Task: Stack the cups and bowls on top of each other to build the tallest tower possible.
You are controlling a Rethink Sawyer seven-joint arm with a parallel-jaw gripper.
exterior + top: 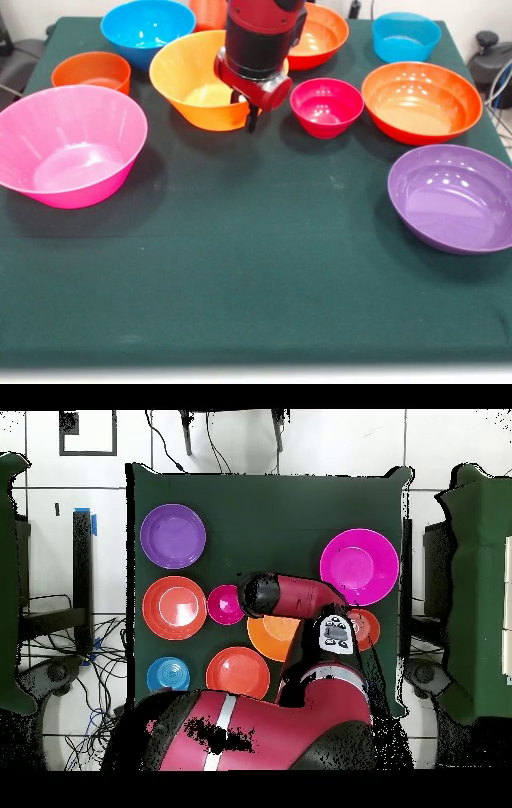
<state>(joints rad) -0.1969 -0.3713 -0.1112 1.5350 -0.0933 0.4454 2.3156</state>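
The large yellow-orange flared bowl [192,80] stands upright at the table's far middle, with nothing visible inside it. My gripper [251,120] hangs low over its right rim, between it and the small magenta bowl [326,106]. I hold nothing that I can see. In the overhead view my gripper [252,594] sits between the magenta bowl [224,604] and the yellow-orange bowl [270,639]. An orange-red tumbler [206,11] shows at the top edge, partly hidden by my arm. The large pink bowl [72,148] stands at the left.
Bowls stand singly: small orange [92,72], large blue [148,28], orange [324,36], small blue [406,36], orange-red [422,100], purple [452,196]. The green cloth [240,272] covers the table. My arm hides the table's robot side in the overhead view.
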